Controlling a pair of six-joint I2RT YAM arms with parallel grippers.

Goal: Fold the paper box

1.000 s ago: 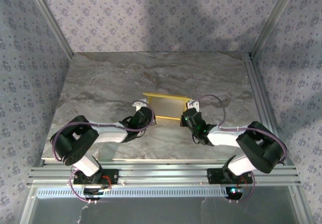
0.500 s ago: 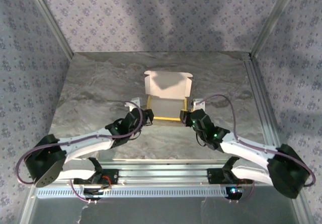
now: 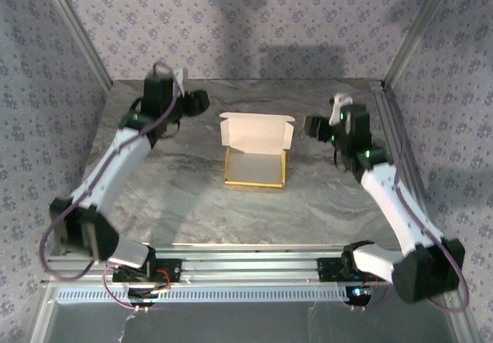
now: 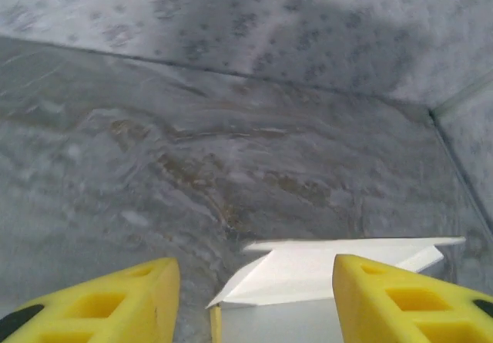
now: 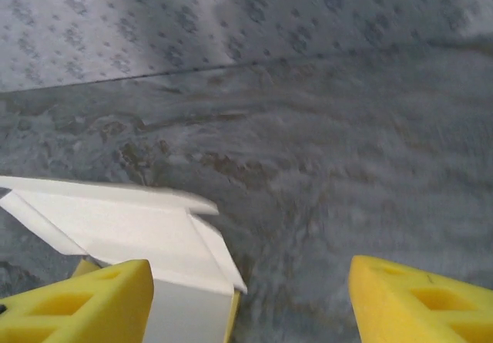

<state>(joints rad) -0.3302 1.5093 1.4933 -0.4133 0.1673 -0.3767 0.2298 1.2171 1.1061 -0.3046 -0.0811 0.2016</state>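
Midway across the desk (image 3: 169, 193), the paper box (image 3: 255, 166) stands with lid (image 3: 256, 132) upright; my left end effector (image 3: 196, 102) and right end effector (image 3: 312, 125) flank it, spread and empty. Best practice: press the lid down evenly, tucking its tab inside.

One paper box (image 3: 255, 166) on one worktop (image 3: 169, 193). Two grippers: the left gripper (image 3: 202, 101) at the box's ten o'clock, the right gripper (image 3: 309, 125) at its two o'clock.
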